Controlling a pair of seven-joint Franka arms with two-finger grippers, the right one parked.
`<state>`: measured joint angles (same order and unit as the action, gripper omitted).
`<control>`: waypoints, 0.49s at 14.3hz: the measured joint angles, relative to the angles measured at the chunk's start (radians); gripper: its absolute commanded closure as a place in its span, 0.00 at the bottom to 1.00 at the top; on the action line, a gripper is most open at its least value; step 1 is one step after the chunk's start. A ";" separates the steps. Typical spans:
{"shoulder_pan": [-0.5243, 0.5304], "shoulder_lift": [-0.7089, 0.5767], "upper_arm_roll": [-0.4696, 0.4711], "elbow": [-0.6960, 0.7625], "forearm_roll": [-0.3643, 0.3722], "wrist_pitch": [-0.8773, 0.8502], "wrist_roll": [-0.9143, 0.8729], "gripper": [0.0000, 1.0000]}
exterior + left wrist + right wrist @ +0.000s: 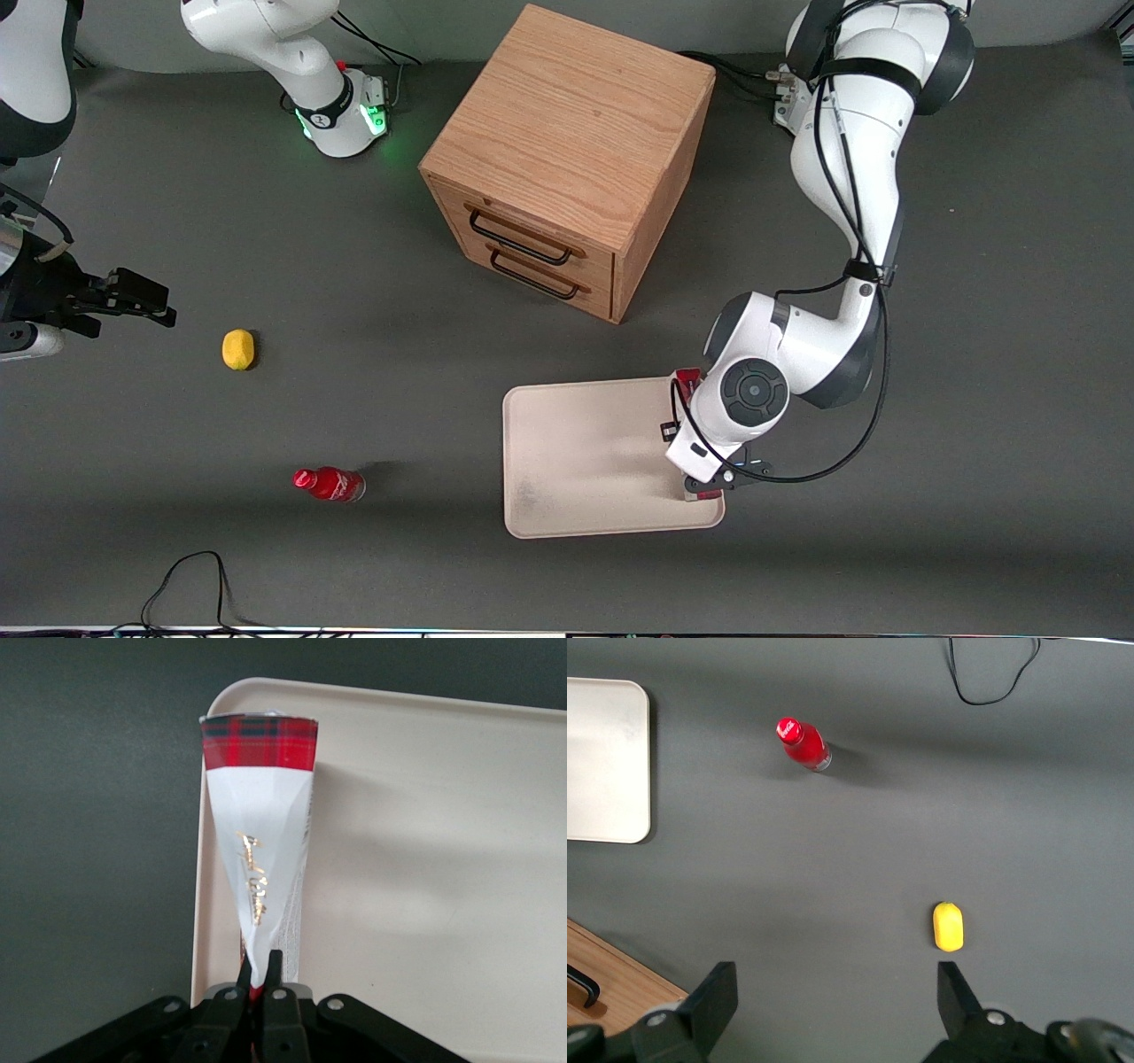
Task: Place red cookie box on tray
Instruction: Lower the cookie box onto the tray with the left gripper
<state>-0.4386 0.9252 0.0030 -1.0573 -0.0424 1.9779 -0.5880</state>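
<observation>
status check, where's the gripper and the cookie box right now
Gripper shut on red cookie box, over the tray at its working-arm edge. Box hangs above the tray rim. Nothing in the way on the tray.

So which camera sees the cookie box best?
The left wrist view. There the cookie box fills the middle, tartan end and white panel plain, pinched by the gripper over the tray edge. The front view shows only a red sliver beside the arm. The right wrist view doesn't show it.
</observation>
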 measured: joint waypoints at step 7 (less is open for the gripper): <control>0.001 -0.001 0.001 -0.004 0.015 0.003 0.019 0.00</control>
<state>-0.4380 0.9238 0.0041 -1.0614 -0.0270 1.9814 -0.5688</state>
